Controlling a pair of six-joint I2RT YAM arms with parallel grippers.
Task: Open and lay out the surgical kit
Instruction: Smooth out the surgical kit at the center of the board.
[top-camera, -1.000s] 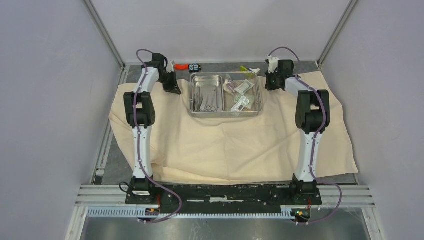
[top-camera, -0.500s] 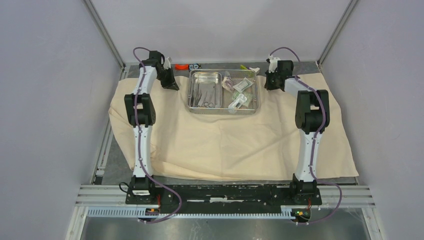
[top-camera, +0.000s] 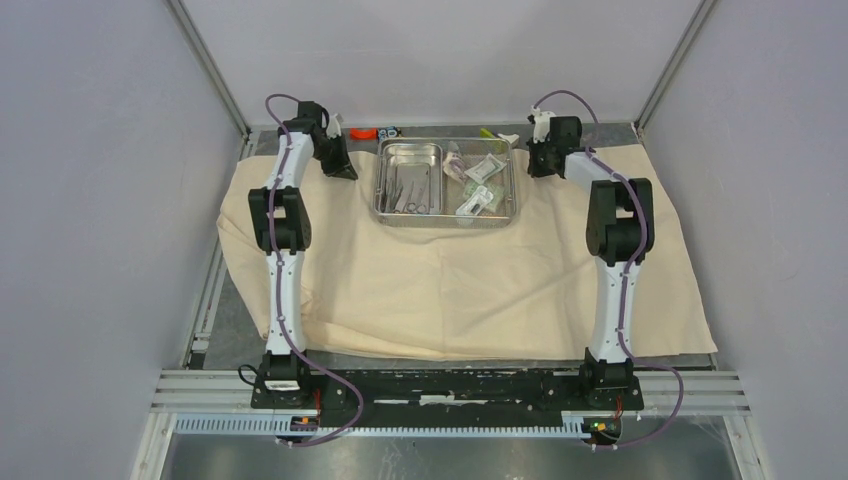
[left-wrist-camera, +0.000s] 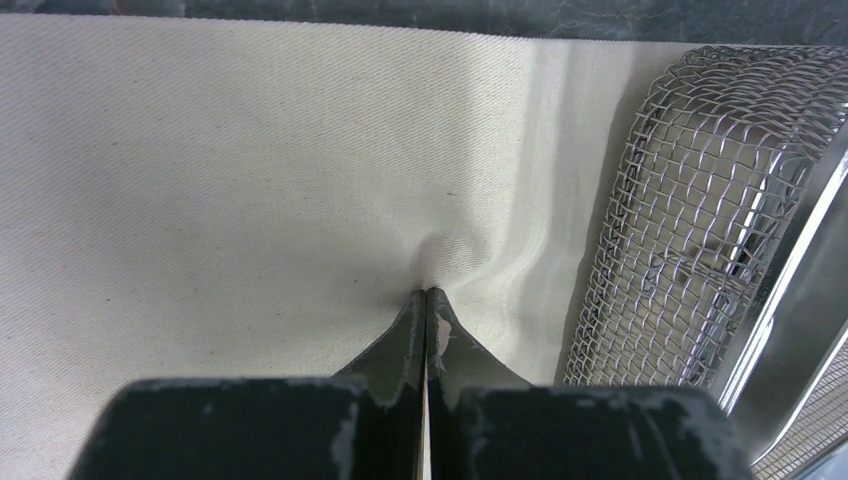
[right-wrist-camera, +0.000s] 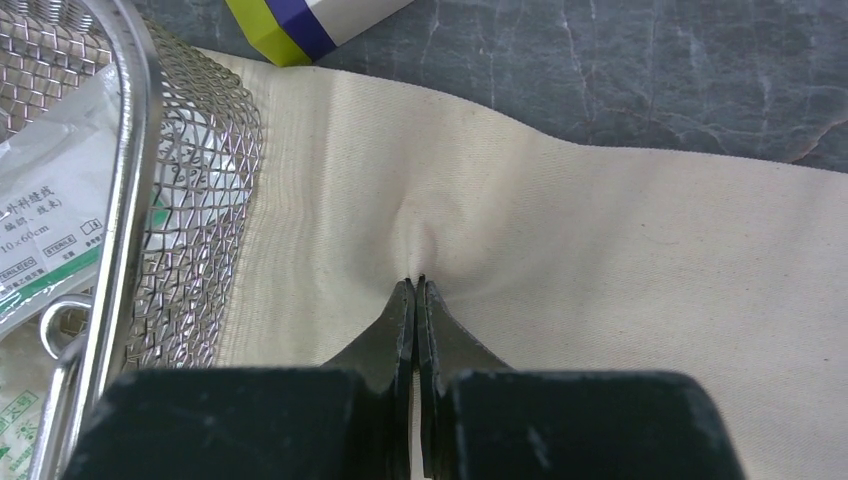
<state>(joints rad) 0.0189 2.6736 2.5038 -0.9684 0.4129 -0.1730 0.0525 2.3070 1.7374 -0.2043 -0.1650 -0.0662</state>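
The beige cloth wrap (top-camera: 450, 280) lies spread over the table. On its far part stands the steel tray (top-camera: 445, 218), with mesh walls (left-wrist-camera: 680, 220). A smaller inner tray (top-camera: 392, 152) inside it holds thin metal instruments (top-camera: 408, 195), and sealed packets (top-camera: 480, 185) lie beside it. My left gripper (top-camera: 340, 170) is just left of the tray, shut on a pinch of cloth (left-wrist-camera: 427, 292). On the tray's right side my right gripper (top-camera: 535, 165) is likewise shut on puckered cloth (right-wrist-camera: 416, 281). The mesh wall (right-wrist-camera: 200, 230) and a packet (right-wrist-camera: 50, 230) show at the left of the right wrist view.
A yellow-green and white object (right-wrist-camera: 300, 20) lies on the dark tabletop just beyond the cloth's far edge, behind the tray (top-camera: 497, 136). Small orange and black pieces (top-camera: 378, 131) sit at the back left. Grey walls close in both sides.
The left gripper has drawn the cloth slightly toward the back wall, and the tray has ridden along with it. The cloth's front edge has pulled back slightly.
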